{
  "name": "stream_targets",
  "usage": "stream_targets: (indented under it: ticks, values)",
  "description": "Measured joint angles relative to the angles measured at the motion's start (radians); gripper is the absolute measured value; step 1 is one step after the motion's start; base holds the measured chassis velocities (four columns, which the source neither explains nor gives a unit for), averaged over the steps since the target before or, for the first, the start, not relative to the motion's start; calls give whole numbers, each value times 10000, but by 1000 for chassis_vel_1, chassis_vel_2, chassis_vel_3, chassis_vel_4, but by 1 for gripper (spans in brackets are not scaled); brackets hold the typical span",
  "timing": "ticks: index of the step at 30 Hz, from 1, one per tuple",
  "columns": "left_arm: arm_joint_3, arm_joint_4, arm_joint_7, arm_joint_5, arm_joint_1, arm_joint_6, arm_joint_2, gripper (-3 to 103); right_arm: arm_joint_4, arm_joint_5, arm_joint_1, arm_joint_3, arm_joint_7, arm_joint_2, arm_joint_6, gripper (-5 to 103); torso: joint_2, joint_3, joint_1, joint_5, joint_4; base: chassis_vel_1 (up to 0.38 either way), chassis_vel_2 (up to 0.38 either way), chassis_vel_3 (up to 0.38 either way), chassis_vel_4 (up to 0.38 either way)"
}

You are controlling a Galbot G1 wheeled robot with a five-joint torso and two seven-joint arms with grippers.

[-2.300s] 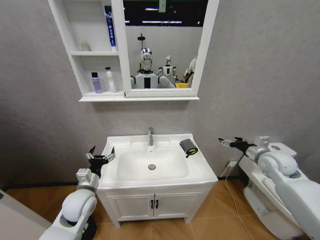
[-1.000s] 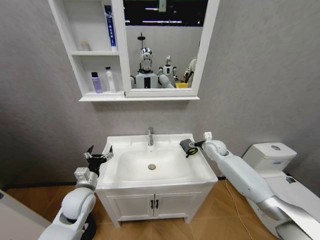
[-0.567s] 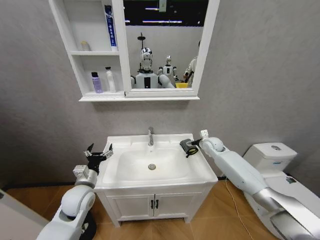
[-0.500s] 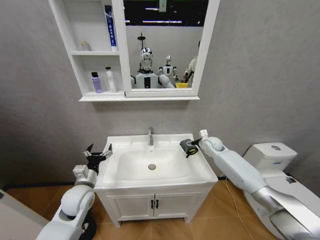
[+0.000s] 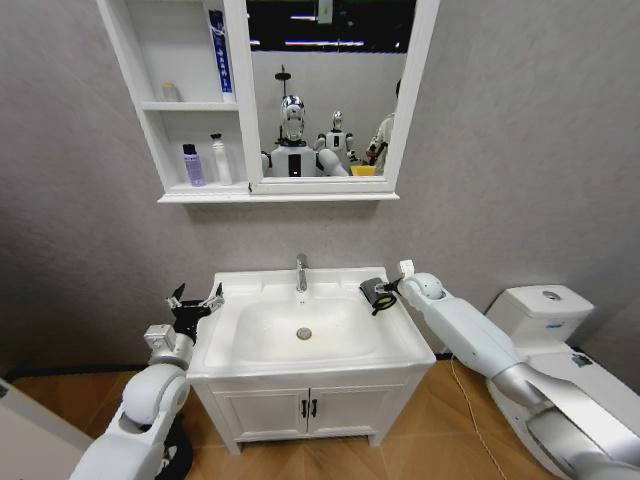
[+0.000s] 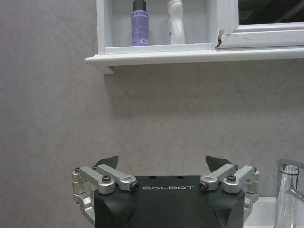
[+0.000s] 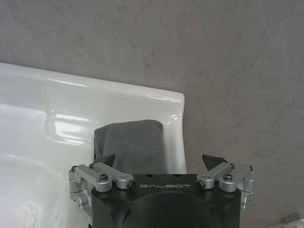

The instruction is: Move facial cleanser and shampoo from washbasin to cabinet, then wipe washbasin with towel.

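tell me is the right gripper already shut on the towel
No, the right gripper is open, its fingertips spread wide, with the towel lying just ahead on the washbasin rim.

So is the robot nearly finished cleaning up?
Partly. Two bottles already stand on the cabinet shelf. The right gripper, jaws open, is at the towel on the washbasin rim, not gripping it. Wiping is left. The left gripper waits open beside the basin.
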Motion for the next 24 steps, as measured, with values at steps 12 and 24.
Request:
stream_targets:
  ticks: [12, 24]
  values:
    - [5, 202, 78, -150, -274, 9, 102, 100, -342, -143, 58, -152, -16, 279, 9, 100, 0, 0, -1, 0, 0, 0, 0, 0, 0]
    - [53, 177, 84, -181, -378, 24, 99, 100, -775, -504, 5, -113, -226, 460, 32, 89, 0, -1, -1, -1, 1, 0, 0, 0, 0]
